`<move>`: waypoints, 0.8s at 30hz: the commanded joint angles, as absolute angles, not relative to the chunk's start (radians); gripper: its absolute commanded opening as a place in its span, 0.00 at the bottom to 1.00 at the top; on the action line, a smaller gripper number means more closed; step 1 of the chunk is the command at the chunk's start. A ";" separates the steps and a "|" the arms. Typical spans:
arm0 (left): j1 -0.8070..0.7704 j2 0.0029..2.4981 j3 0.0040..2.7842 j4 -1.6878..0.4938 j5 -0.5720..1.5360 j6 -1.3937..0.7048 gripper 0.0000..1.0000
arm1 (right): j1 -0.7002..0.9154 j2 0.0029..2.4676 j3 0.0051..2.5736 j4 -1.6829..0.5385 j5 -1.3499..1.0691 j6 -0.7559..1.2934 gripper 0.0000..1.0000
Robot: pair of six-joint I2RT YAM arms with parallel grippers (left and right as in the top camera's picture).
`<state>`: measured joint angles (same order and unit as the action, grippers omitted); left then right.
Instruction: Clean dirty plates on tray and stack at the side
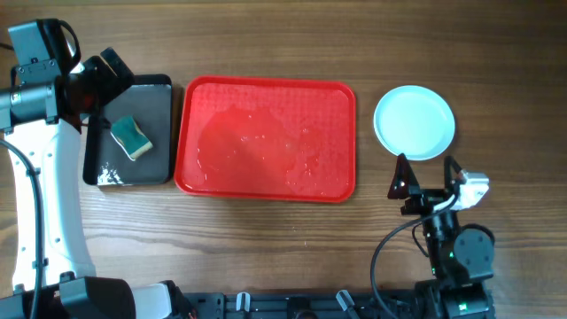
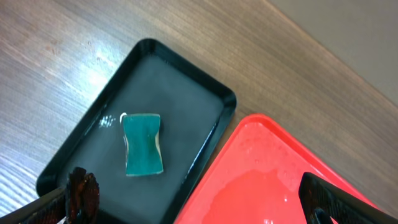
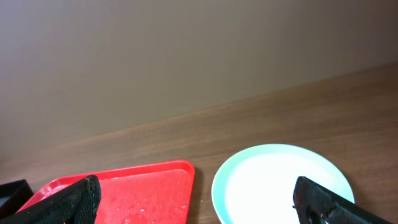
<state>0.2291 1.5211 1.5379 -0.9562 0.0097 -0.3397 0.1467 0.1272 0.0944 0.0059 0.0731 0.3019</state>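
Observation:
The red tray point(image 1: 266, 142) lies in the middle of the table, wet and with no plates on it; it also shows in the left wrist view point(image 2: 273, 180) and the right wrist view point(image 3: 124, 193). A pale light-blue plate point(image 1: 414, 122) sits to the tray's right, also in the right wrist view point(image 3: 280, 186); whether others lie under it I cannot tell. My right gripper point(image 1: 427, 177) point(image 3: 196, 202) is open and empty, just in front of the plate. My left gripper point(image 1: 102, 75) point(image 2: 199, 199) is open and empty over the black tray's back edge.
A smaller black tray point(image 1: 155, 97) stands left of the red tray, wet, with a green and yellow sponge point(image 1: 131, 137) on it, also in the left wrist view point(image 2: 143, 144). The arm bases stand at the table's front edge.

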 commanded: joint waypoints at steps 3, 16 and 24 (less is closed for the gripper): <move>0.226 1.526 1.538 -0.955 0.018 -0.352 1.00 | 0.143 0.002 0.005 0.015 0.063 0.313 1.00; 0.226 1.526 1.538 -0.955 0.018 -0.353 1.00 | 0.143 0.017 0.005 0.012 0.044 0.318 1.00; 0.226 1.526 1.538 -0.955 0.018 -0.352 1.00 | 0.144 0.017 0.005 0.012 0.044 0.318 1.00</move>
<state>0.2291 1.5215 1.5379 -0.9581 0.0097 -0.3397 0.1467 0.0204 0.0063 0.0059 0.0601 0.3164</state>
